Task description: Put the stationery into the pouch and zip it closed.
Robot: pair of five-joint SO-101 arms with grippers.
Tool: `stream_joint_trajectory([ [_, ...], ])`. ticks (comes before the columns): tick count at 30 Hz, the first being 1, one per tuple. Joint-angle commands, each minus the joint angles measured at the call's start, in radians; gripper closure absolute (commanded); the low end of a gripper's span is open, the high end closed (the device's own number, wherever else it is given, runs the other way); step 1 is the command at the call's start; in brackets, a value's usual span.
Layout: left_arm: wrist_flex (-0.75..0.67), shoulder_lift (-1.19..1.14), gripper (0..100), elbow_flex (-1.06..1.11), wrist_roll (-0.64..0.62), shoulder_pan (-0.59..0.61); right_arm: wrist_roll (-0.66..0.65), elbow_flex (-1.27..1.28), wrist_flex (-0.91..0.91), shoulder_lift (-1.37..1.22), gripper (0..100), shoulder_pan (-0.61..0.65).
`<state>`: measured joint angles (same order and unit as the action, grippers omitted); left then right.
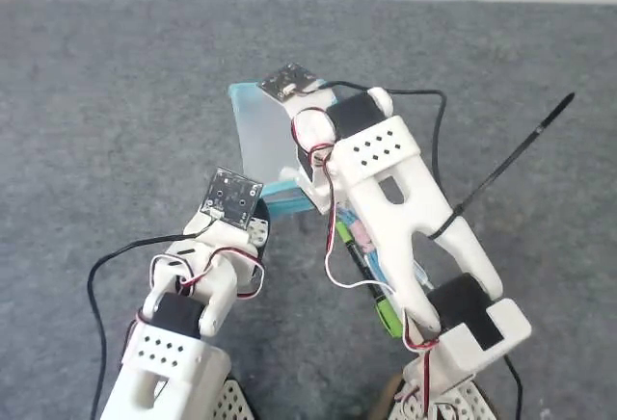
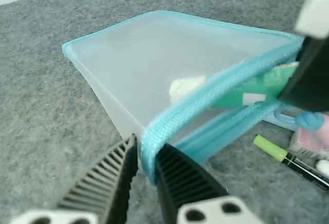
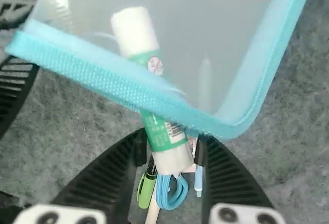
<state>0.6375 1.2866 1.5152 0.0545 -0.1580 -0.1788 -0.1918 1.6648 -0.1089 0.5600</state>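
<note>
A translucent pouch [image 1: 262,141] with light-blue trim lies on the grey mat, its zipper edge open toward the arms. My left gripper [image 2: 147,153] is shut on the blue zipper edge [image 2: 205,98] at a corner, lifting it. A green-and-white glue stick [image 3: 162,131] is clamped in my right gripper [image 3: 170,144]. Its white cap end [image 3: 132,29] is inside the pouch [image 3: 216,39], and it also shows through the pouch [image 2: 154,64] wall as the glue stick [image 2: 241,88]. Loose on the mat lie a green highlighter [image 1: 388,316], a pink eraser [image 1: 362,239] and blue items [image 3: 172,190].
The loose stationery sits under the right arm [image 1: 405,198], close to the pouch mouth. A black cable tie [image 1: 521,155] sticks out from that arm. Bare grey mat [image 1: 116,102] surrounds the pouch on its far and left sides.
</note>
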Motion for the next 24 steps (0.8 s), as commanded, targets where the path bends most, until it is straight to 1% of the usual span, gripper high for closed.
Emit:
stream_joint_trajectory([
  [1,-0.026,0.025,99,-0.01,0.011,-0.009,0.011,-0.078,0.01,0.013,84.7,-0.019],
  [8,-0.028,0.025,99,-0.01,0.011,-0.009,0.0,-0.078,0.001,-0.004,84.1,-0.018],
  [15,-0.028,0.025,99,-0.01,0.011,-0.009,0.003,-0.077,-0.022,-0.028,72.2,-0.013],
  [20,-0.028,0.025,99,-0.01,0.011,-0.009,0.011,-0.078,-0.068,-0.022,72.0,0.027],
  [24,-0.028,0.025,99,-0.01,0.011,-0.008,0.002,-0.086,-0.07,0.008,72.0,0.031],
])
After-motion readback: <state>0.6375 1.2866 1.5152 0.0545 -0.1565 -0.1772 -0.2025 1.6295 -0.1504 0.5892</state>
